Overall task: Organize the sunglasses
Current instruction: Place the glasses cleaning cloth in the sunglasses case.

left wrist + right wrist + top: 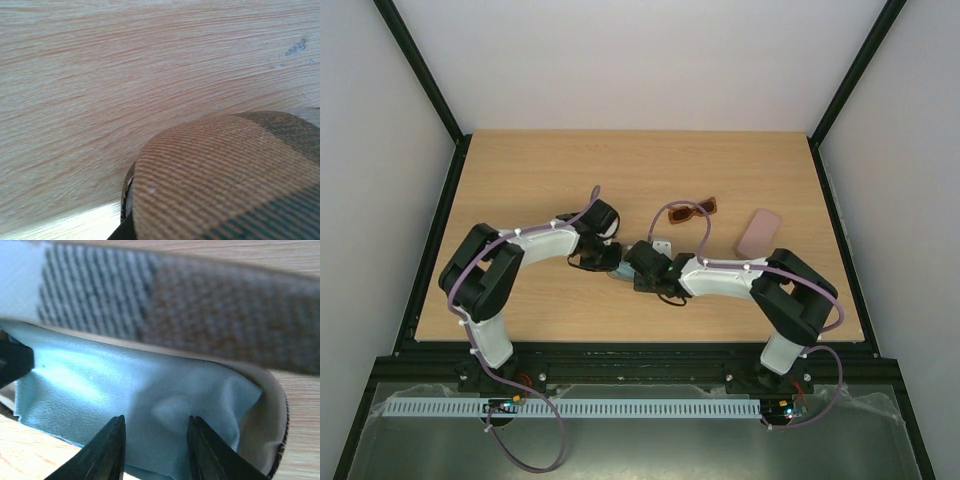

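Both arms fold inward and meet low over the middle of the wooden table (pixel 520 170). The left gripper (pixel 603 257), pressed together, sits at the woven brown case (pixel 225 175) with its dark stripe; whether it pinches the case cannot be told. The right gripper (pixel 156 421) hangs parted over a pale blue cloth (pixel 115 380) in the case's mouth. The reddish-brown sunglasses (pixel 692 210) lie beyond, near a pink case (pixel 759 232).

Lab test cell: wooden table (pixel 520 170), white walls, black frame.
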Robot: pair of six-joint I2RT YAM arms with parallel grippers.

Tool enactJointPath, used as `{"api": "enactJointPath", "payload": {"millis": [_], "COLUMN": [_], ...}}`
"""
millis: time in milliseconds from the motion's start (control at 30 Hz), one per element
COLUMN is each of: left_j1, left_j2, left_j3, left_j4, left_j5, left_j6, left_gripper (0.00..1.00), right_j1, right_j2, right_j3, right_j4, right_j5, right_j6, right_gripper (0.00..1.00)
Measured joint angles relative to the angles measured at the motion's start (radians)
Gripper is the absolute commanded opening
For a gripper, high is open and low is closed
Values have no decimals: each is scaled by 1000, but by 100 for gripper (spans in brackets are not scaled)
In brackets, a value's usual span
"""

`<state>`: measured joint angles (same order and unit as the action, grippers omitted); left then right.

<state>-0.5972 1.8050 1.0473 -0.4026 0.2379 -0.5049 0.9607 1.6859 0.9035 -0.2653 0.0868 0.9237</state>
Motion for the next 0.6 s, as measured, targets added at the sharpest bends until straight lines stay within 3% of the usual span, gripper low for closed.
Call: {"api": "enactJointPath", "payload": {"millis": [167, 600], "left_j1": [0, -12], "left_j2": [-15, -82], "left_j3": [0, 14], "left_j4": [-6, -120], "left_j5": [-6, -119], "left_j6": [0, 1], "left_gripper": [3, 22], "right_j1": [0, 1], "right_j2": [18, 29], "right_j3": [-13, -23], "right_j4": [21, 82], "right_j5": [3, 10], "right_j6": [1, 4], "right_gripper": [34, 34]}}
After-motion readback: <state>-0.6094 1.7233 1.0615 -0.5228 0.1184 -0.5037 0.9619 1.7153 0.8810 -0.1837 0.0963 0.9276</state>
